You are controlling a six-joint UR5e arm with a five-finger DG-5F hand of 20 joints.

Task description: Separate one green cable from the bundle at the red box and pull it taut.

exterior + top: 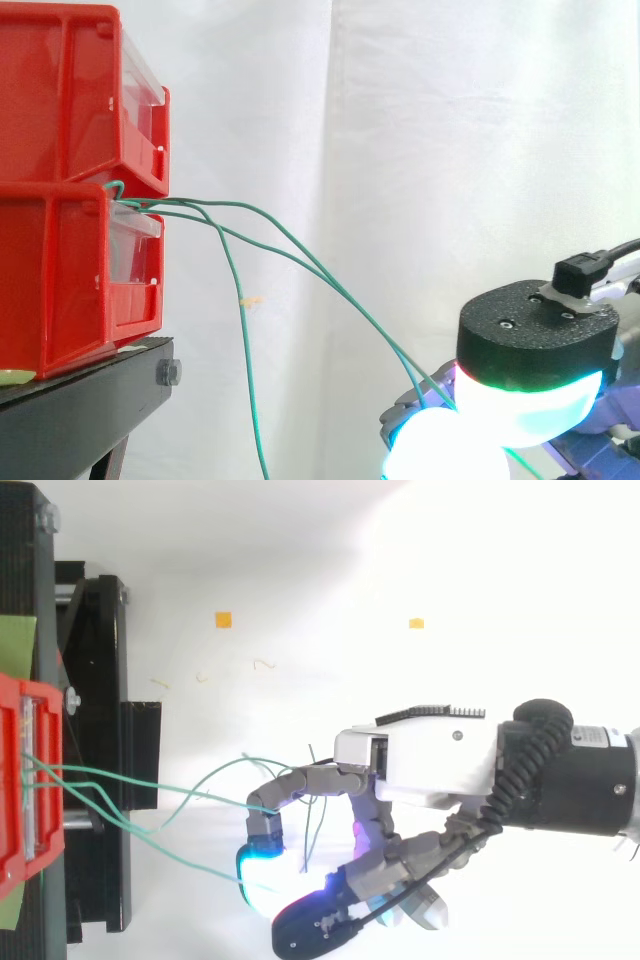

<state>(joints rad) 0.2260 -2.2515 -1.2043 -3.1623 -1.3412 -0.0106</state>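
Two red bins (60, 100) are stacked on the black stand (90, 400) at the left. Thin green cables (300, 255) come out of the gap between them. One cable (243, 340) hangs loosely straight down. Two others slope down to the right into my hand (535, 340), between its glowing cyan and white pads. From above, the hand (420, 760) lies right of the red bin (15, 780), its fingers curled towards the thumb. A green cable (180, 855) runs nearly straight from the bin to the cyan fingertip (255, 865). Another loops slackly over the curled finger.
The white curtain hangs behind everything. Two small orange marks (223, 619) (416, 623) lie on the white floor beyond the hand. A patch of green tape (15, 640) sits on the stand's top. The stand's edge (100, 680) lies a short way left of the fingers.
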